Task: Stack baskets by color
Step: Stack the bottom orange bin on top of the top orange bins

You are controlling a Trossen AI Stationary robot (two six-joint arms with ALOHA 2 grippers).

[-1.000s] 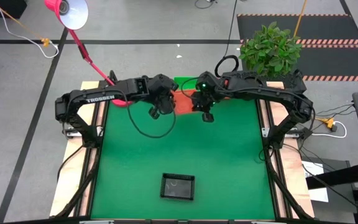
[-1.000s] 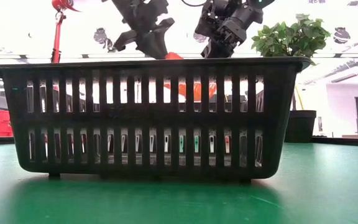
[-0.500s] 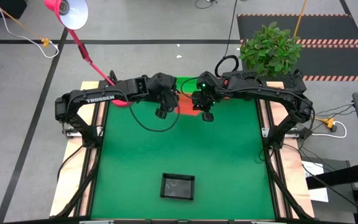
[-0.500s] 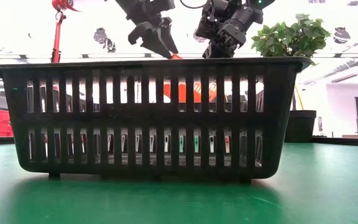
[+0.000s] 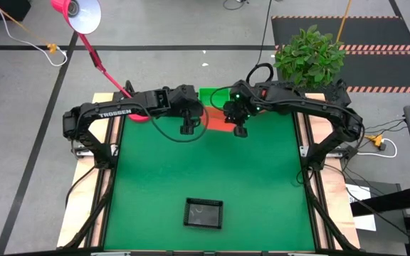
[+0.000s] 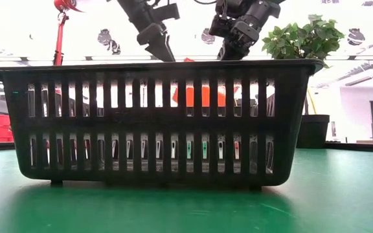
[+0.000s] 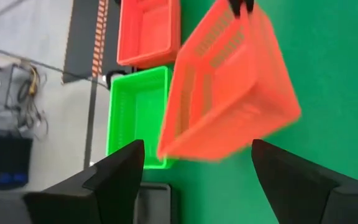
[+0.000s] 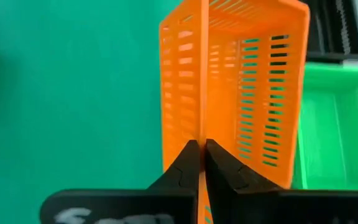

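An orange-red basket [image 7: 229, 93] hangs between my two grippers near the table's far edge, and my right gripper [image 8: 199, 149] is shut on it. My left gripper [image 7: 197, 144] stands open just short of it, touching nothing. In the high view the left gripper [image 5: 188, 128] and right gripper [image 5: 239, 130] flank that basket [image 5: 216, 121]. On the mat behind it stand a green basket [image 7: 135, 115] and a second orange-red basket [image 7: 148, 31], each on its bottom. A black basket [image 5: 203, 213] rests on its bottom near the front edge. My right gripper pinches the rim of one wall [image 8: 199, 124] of the orange-red basket between its two fingers. The fingers slant down from the table's right. The basket hangs below them, tipped on its side with its open top facing sideways, clear of the mat.
The black basket [image 6: 154, 123] fills the low view close to the camera. A pink lamp [image 5: 77, 11] with its base [image 5: 137, 115] stands at the far left, a potted plant [image 5: 308, 53] beyond the far right corner. Another black basket [image 8: 344, 31] lies past the green one [image 8: 334, 137].
My left gripper has rolled about its own line, opened and let go of the orange-red basket, staying where it was. The basket now hangs from my right gripper alone and has swung a little toward the right.
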